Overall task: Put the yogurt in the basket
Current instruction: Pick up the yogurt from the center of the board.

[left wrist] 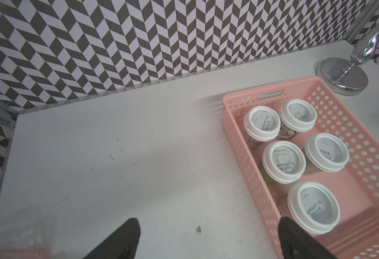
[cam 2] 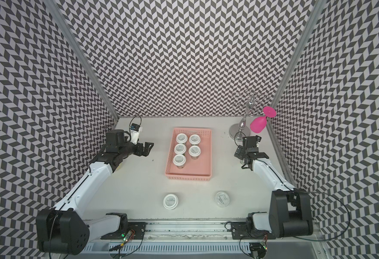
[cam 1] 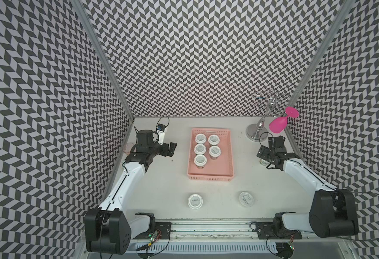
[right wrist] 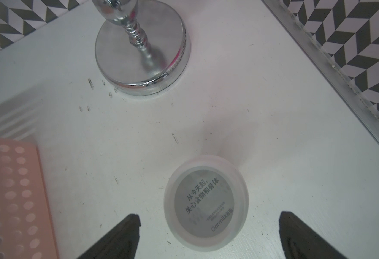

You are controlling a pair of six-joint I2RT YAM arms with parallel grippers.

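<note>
The salmon-pink basket stands mid-table and holds several white-lidded yogurt cups. Two more yogurt cups stand near the front edge, one white-lidded and one greyish. Another yogurt cup sits right of the basket, mostly hidden under my right arm in both top views. My right gripper hovers open over it, a finger on either side and not touching. My left gripper is open and holds nothing, just left of the basket wall.
A chrome glass stand stands at the back right with a magenta wine glass hanging from it. A clear pinkish tumbler sits by the left wall behind my left arm. Patterned walls close in three sides.
</note>
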